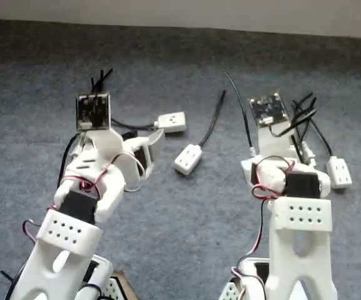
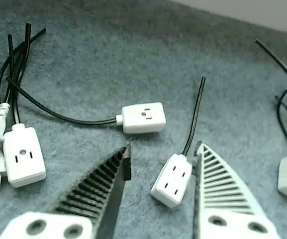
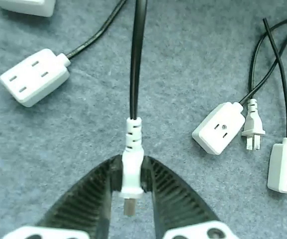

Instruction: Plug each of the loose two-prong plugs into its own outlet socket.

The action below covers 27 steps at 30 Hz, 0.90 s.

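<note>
The right gripper's [image 3: 132, 167] fingers [image 3: 96, 191] pinch a plug [image 3: 132, 164], long axis far-to-near with prongs pointing near, and the socket [image 1: 188, 158] on the carpet [image 1: 199, 237] lies to its left, between the arms and closer to the left gripper [image 2: 163, 148], whose fingers [image 2: 101, 181] are spread near it.

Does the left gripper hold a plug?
No, the left gripper is open and empty, with a white socket lying on the carpet below it.

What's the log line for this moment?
right gripper fingers shut on plug | left gripper fingers open near outlet socket | plug not yet inserted
</note>
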Each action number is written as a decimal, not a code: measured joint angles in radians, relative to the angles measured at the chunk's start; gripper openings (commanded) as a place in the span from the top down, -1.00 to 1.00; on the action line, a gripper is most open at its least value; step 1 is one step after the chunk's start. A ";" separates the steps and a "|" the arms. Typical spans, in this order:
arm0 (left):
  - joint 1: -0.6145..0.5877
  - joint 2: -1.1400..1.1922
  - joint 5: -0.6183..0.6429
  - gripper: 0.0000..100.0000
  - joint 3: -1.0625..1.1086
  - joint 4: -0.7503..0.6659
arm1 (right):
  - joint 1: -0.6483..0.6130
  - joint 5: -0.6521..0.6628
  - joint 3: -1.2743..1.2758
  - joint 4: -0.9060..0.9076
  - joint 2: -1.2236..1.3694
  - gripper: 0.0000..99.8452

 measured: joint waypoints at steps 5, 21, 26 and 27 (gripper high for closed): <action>0.061 -0.103 0.034 0.57 0.129 -0.133 | -0.126 -0.054 0.000 0.104 -0.169 0.98; 0.265 0.095 0.098 0.57 0.126 -0.292 | -0.413 -0.104 0.000 0.270 -0.376 0.98; 0.315 0.097 0.100 0.57 0.126 -0.305 | -0.423 -0.121 0.000 0.270 -0.411 0.98; 0.321 0.097 0.098 0.57 0.126 -0.310 | -0.428 -0.121 0.000 0.270 -0.430 0.98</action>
